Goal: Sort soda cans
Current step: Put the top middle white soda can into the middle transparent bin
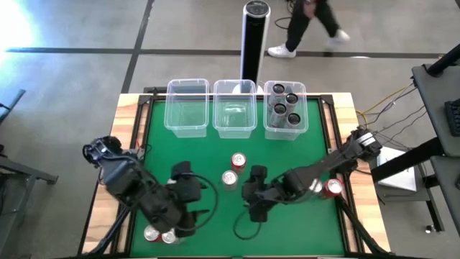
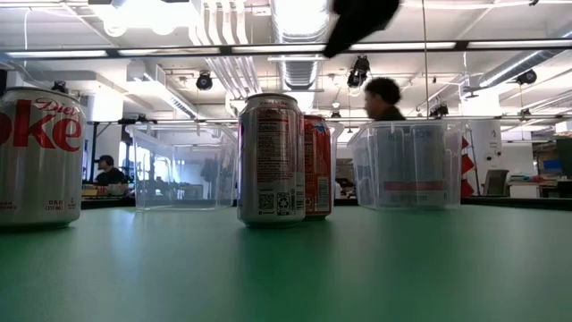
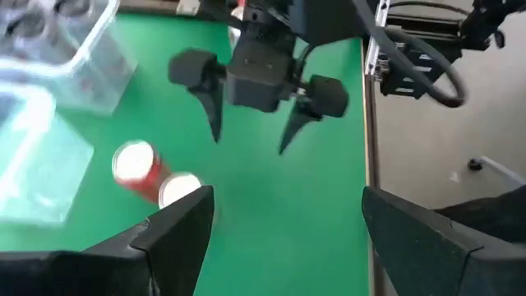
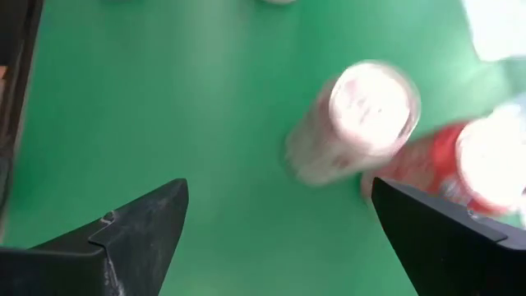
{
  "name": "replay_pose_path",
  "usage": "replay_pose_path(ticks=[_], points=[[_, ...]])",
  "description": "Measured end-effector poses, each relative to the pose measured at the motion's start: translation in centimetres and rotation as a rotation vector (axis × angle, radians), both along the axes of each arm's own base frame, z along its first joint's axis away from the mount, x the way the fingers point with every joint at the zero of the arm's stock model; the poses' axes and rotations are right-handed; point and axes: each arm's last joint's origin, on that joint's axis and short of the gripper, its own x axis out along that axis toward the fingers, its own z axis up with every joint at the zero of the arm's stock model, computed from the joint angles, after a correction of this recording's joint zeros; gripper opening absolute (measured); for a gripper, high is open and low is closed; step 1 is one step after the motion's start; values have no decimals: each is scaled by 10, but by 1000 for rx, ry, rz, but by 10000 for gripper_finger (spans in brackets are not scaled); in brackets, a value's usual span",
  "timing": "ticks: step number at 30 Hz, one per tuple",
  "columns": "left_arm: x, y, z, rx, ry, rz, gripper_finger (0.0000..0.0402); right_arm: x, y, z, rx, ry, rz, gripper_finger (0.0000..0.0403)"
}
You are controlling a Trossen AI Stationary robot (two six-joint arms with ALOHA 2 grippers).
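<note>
Right gripper (image 3: 251, 131) open, empty, above table (image 1: 215, 155) near silver can (image 1: 229, 179) and red can (image 1: 238, 160). Left gripper (image 1: 185, 181) open, empty.

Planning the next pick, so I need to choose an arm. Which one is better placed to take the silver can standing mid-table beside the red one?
The right one, probably. The right gripper hangs open just beside the silver can and red can. The left gripper is also open and close, so the margin is small.
</note>
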Motion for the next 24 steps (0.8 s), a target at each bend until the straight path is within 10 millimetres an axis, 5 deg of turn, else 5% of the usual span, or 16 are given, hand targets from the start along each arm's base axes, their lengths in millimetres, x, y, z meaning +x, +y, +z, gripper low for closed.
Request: replay_pose_path(ticks=[7,17,24], points=[[-9,-14,-5,14,-4,18,294,34,-34,10,-9,-56,66,380],[-10,-13,-16,60,19,98,294,62,-81,-18,26,15,143,380],[-6,0,-21,64,60,207,294,66,-96,-28,80,58,152,380]])
